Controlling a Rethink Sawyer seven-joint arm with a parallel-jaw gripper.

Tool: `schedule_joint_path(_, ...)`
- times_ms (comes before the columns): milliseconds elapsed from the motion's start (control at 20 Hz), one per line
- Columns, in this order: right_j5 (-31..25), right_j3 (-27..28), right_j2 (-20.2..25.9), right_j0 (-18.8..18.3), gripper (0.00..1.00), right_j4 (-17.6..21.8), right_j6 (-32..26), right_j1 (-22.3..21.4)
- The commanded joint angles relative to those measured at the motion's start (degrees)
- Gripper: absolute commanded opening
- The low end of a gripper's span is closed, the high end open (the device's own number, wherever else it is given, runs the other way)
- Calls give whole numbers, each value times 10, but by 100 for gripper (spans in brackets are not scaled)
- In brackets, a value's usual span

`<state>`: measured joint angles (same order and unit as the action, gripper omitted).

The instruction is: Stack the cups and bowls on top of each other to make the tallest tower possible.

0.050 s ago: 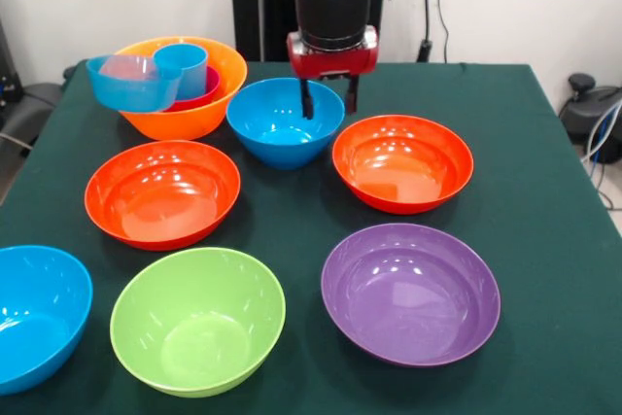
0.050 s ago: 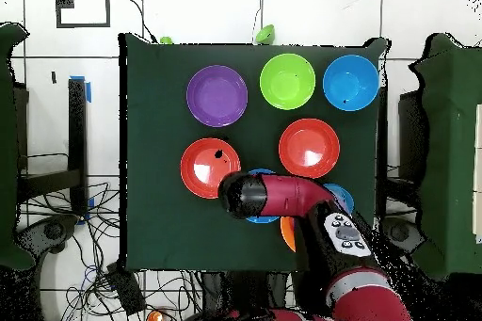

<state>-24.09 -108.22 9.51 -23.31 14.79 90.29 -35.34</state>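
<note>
My gripper [image 1: 329, 112] hangs open over the far right rim of a blue bowl [image 1: 277, 128]. One finger [image 1: 307, 99] reaches inside the bowl and the other stands just outside the rim. To the left, an orange bowl [image 1: 185, 109] holds a light-blue tumbler cup [image 1: 185, 67], a small red cup [image 1: 199, 94] and a wider light-blue cup [image 1: 131, 85] leaning over its rim. Two red-orange bowls [image 1: 162, 191] [image 1: 403, 162], a purple bowl [image 1: 410, 291], a lime green bowl [image 1: 197, 318] and a second blue bowl [image 1: 34, 313] sit separately. In the overhead view the arm [image 2: 273, 195] hides the gripper.
All bowls stand upright on the dark green table [image 1: 544, 201]. Open cloth lies along the right side and between the bowls. Seen from above, the purple bowl [image 2: 216, 96], green bowl [image 2: 287, 81] and blue bowl [image 2: 350, 82] line the far edge.
</note>
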Motion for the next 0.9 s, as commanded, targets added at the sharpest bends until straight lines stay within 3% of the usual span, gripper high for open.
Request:
schedule_joint_path(50,-114,-11,93,7,100,-9,-31,-52)
schedule_joint_path(250,-133,-22,106,19,100,-27,-3,-71)
schedule_joint_path(450,-113,0,87,37,100,-5,14,-31)
schedule_joint_path(650,-53,31,29,53,100,51,33,36)
schedule_joint_path(900,-28,45,-3,64,100,72,46,60)
